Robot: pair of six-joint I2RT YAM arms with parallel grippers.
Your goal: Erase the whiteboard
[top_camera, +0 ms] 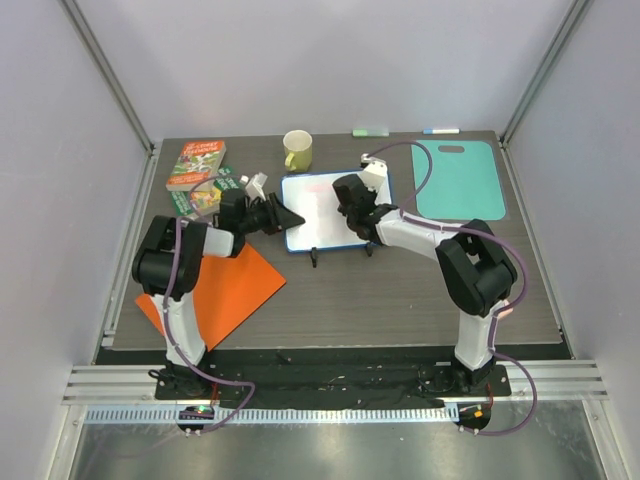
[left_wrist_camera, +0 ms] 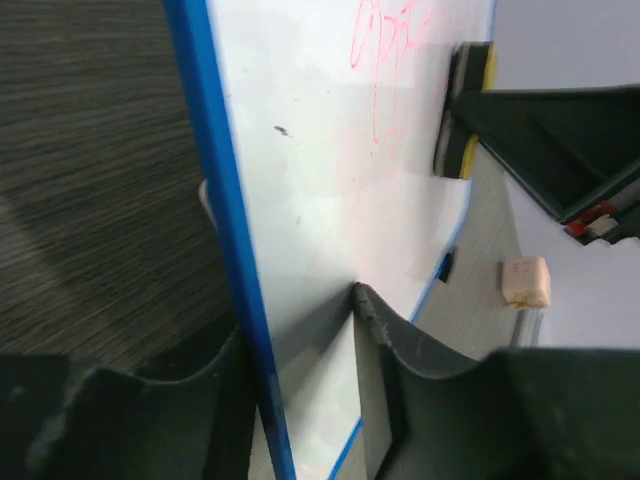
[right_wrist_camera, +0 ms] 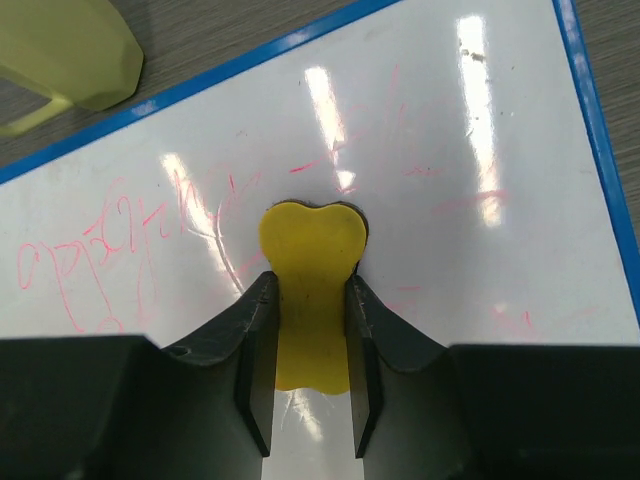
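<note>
A yellow-green mug [top_camera: 298,150] stands at the far side of the dark table [top_camera: 400,300], two books [top_camera: 197,165] stacked far left, a teal cutting board [top_camera: 458,180] far right, an orange folder [top_camera: 235,290] lying flat near left

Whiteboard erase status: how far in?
Done: left end effector is closing around the whiteboard's blue edge; right end effector holds the yellow eraser. In hand: eraser pressed on the board mid-surface, where marks look faint. Remaining: red scribbles beside it are clearly legible, so most wiping remains.
</note>
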